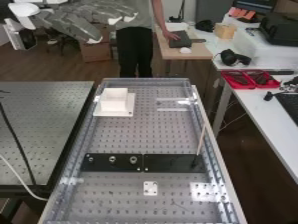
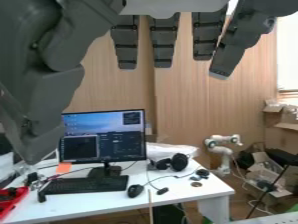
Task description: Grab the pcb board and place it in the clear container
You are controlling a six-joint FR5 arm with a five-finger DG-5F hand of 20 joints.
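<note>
And here's the hand (image 1: pixel 78 25), up in the high view's upper left, fingers stretched straight and wide open, well apart from everything on the bench (image 1: pixel 123 135). Down there we count one white block (image 1: pixel 115 99), two black plates (image 1: pixel 174 163) end to end, and one small pale board (image 1: pixel 151 188) lying just nearer, possibly the pcb, though I can't tell for certain.

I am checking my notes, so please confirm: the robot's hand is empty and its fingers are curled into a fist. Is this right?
Not quite: the hand is empty, but its fingers hang straight, not curled, as the wrist view shows.
</note>
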